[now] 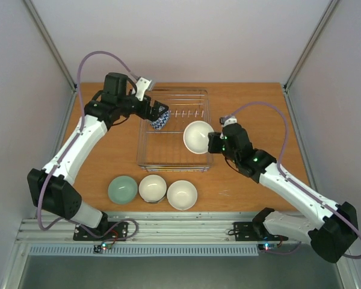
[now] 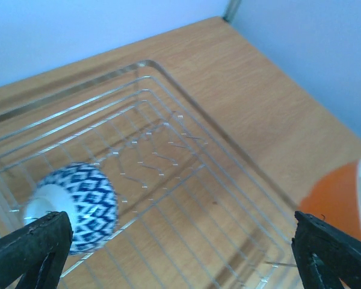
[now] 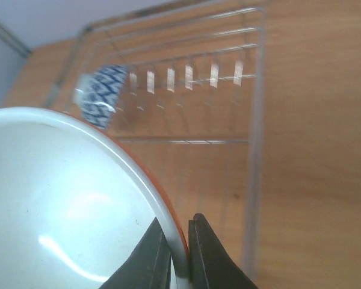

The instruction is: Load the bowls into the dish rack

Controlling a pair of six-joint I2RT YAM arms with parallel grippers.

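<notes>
Wood-brown counter (image 1: pixel 228 188) fills the top view, and the dish rack (image 1: pixel 168 154) sits in the middle of it. One blue bowl (image 1: pixel 160 122) is in the rack at its left side, right by the left end effector (image 1: pixel 156 112). The right end effector (image 1: pixel 215 140) holds an orange bowl (image 1: pixel 198 136) with a white inside over the right side of the rack. Three bowls wait on the counter in a row near us: a green bowl (image 1: pixel 122 189), a white bowl (image 1: pixel 152 188) and a second white bowl (image 1: pixel 182 194).

From the left wrist, we see the left end effector (image 2: pixel 180 244) wide open with nothing in it. The blue bowl (image 2: pixel 84 205) lies tipped on the rack wires just beside one finger, and it looks blurry.

From the right wrist, the right end effector (image 3: pixel 179 253) is pinched shut on the rim of the orange bowl (image 3: pixel 66 198). The rack's tines (image 3: pixel 189 75) stand beyond it.

We think one bowl is loaded, one is nearly there, and three are left to pick up.
</notes>
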